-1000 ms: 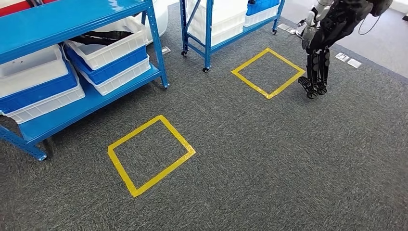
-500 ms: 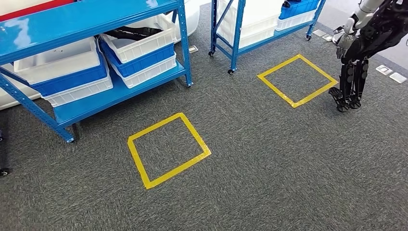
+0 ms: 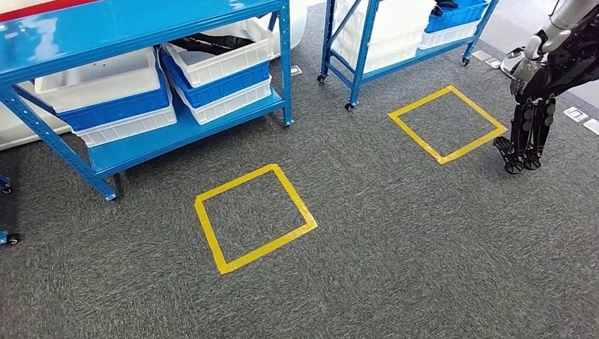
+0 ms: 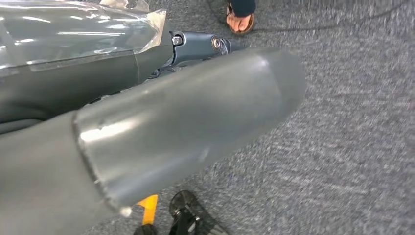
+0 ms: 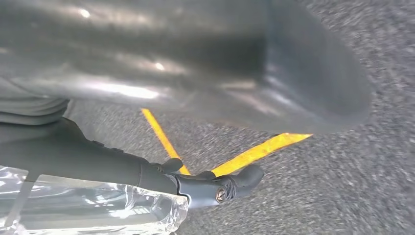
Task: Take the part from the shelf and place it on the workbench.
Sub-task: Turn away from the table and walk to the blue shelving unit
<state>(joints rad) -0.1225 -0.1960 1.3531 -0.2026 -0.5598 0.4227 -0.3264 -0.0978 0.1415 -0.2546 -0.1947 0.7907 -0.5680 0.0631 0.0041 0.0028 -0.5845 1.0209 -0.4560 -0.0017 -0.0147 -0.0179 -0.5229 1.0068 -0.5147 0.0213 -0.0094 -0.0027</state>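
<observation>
A blue metal shelf (image 3: 176, 138) stands at the back left in the head view. Its lower level carries stacked white and blue bins, and a white bin (image 3: 226, 62) holds dark parts (image 3: 208, 44). Another robot stands at the far right on the carpet, its dark legs and feet by the far tape square. The right wrist view brings my right hand's grey thumb (image 5: 205, 63) and a straight dark finger (image 5: 122, 166) close up above yellow tape. In the left wrist view my left hand (image 4: 147, 137) hangs over grey carpet, thumb and finger stretched out, holding nothing.
Two yellow tape squares mark the carpet, one near (image 3: 234, 184) and one farther right (image 3: 418, 99). A second blue shelf (image 3: 364, 42) on castors stands behind, with more bins. Floor sockets (image 3: 576, 113) lie at the right. A person's sandalled foot (image 4: 240, 19) is nearby.
The whole picture has slid right and slightly down, so the camera has turned; more of the left shelf shows. The other robot still stands in the same place.
</observation>
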